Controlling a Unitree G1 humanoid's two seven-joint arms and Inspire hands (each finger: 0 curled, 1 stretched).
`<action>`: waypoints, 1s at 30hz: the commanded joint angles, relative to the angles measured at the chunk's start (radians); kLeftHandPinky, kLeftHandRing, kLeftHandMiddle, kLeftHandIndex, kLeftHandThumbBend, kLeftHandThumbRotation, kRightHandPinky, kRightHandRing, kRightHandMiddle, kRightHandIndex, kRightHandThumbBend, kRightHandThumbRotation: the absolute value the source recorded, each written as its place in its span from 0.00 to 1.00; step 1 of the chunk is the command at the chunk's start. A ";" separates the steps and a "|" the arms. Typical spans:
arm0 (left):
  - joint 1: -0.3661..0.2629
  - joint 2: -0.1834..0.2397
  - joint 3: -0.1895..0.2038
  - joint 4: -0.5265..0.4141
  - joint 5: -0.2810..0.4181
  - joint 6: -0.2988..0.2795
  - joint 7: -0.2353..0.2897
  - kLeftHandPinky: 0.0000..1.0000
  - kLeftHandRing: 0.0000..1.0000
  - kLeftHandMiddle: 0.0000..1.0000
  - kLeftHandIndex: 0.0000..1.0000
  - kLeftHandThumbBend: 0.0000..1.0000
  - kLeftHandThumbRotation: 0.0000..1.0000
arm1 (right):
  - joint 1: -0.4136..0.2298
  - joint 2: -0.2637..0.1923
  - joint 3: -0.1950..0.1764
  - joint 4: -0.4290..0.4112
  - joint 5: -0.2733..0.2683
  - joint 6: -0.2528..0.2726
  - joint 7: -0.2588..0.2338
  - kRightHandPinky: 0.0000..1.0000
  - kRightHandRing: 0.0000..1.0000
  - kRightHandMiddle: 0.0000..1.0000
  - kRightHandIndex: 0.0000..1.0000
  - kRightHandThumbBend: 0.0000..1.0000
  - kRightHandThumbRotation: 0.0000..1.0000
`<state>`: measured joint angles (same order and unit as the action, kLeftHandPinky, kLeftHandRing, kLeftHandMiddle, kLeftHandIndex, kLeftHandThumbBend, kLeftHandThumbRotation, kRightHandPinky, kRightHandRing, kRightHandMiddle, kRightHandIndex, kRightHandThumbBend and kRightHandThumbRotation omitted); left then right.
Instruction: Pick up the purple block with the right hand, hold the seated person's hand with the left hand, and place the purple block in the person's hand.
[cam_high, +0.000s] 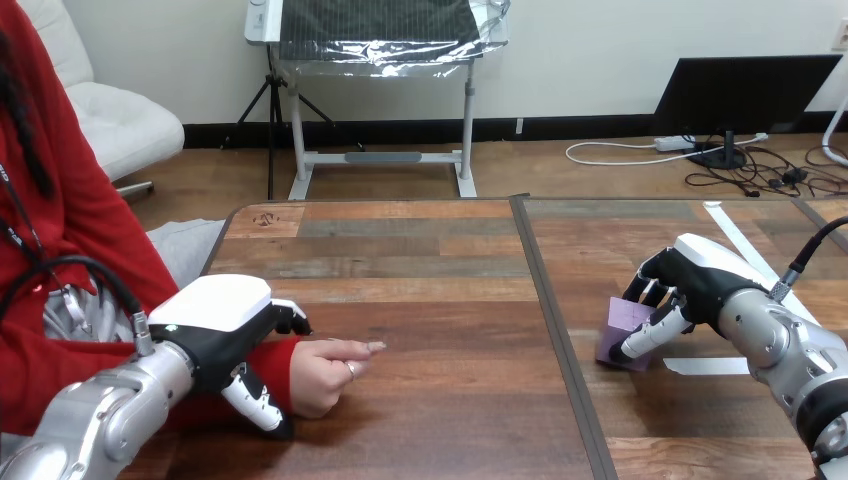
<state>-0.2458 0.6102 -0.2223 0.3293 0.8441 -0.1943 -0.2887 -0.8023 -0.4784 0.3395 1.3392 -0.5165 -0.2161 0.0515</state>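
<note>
The purple block rests on the right half of the table. My right hand is shut on it: the thumb lies against its near face and the fingers curl down behind it. At the left, the person's hand lies loosely closed on the table, its red sleeve running off to the left. My left hand sits over the person's wrist, fingers curled over the far side and the thumb down on the near side. The wrist itself is hidden under my palm.
A dark seam splits the wooden table into left and right halves. White tape strips lie near the block, and another runs behind my right hand. The person sits at the table's left side.
</note>
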 joint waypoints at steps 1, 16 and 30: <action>-0.099 0.019 -0.027 0.053 0.017 0.005 0.039 0.78 0.81 0.81 0.78 1.00 0.22 | -0.080 -0.011 -0.013 -0.025 0.005 0.009 -0.009 0.49 0.52 0.55 0.53 0.76 0.00; -0.136 0.021 -0.058 0.107 0.005 0.049 0.014 0.76 0.80 0.81 0.78 1.00 0.19 | -0.073 -0.016 -0.020 -0.030 0.015 -0.018 -0.018 0.46 0.49 0.53 0.52 0.78 0.00; -0.144 0.033 -0.078 0.127 0.008 0.056 0.011 0.72 0.78 0.79 0.77 1.00 0.24 | -0.073 -0.017 -0.017 -0.030 0.012 -0.008 -0.019 0.45 0.49 0.53 0.53 0.77 0.00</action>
<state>-0.3393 0.6146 -0.2804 0.4366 0.8477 -0.1498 -0.2792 -0.8024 -0.4789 0.3395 1.3391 -0.5125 -0.2199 0.0510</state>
